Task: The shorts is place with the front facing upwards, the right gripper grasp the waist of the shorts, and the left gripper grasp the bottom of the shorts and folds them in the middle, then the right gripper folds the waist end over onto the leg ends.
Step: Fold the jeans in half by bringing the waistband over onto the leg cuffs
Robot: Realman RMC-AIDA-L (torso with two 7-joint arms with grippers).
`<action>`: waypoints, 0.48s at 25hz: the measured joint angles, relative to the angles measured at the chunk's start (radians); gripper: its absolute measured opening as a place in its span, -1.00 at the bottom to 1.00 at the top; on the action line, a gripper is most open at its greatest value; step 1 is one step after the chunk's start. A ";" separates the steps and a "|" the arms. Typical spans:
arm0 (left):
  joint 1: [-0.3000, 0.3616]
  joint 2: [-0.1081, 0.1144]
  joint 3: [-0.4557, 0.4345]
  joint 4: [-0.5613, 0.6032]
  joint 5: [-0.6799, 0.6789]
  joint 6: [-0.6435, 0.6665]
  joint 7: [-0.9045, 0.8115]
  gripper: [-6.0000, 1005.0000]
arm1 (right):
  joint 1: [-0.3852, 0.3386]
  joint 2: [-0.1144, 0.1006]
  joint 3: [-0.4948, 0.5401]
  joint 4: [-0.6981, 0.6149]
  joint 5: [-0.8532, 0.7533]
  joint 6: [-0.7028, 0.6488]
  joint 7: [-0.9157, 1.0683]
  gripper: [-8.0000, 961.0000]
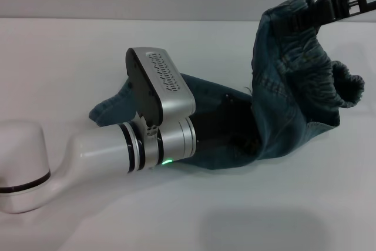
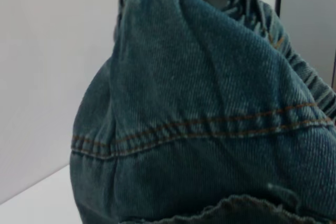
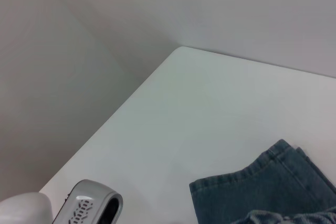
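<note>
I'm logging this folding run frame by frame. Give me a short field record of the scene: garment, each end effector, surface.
garment: denim shorts, partly lifted off the table, one side raised
waist: ruffled elastic band, held up at the upper right
leg ends: hem lying flat on the table
right end effector: shut on the waist, raised above the table
left end effector: low on the shorts near the middle, fingers hidden by the denim
surface: white table

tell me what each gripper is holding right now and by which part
The right gripper holds the shorts lifted by the waist. The left gripper lies on the leg part; its hold is hidden.
</note>
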 joint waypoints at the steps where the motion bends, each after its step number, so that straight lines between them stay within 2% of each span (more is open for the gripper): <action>1: 0.000 0.000 0.002 0.000 0.000 0.000 0.000 -0.95 | 0.000 0.000 0.000 0.002 0.000 0.000 0.000 -0.86; 12: 0.010 -0.001 0.021 0.027 -0.003 0.005 -0.009 -0.95 | 0.012 -0.003 -0.003 0.052 -0.002 0.004 -0.003 -0.86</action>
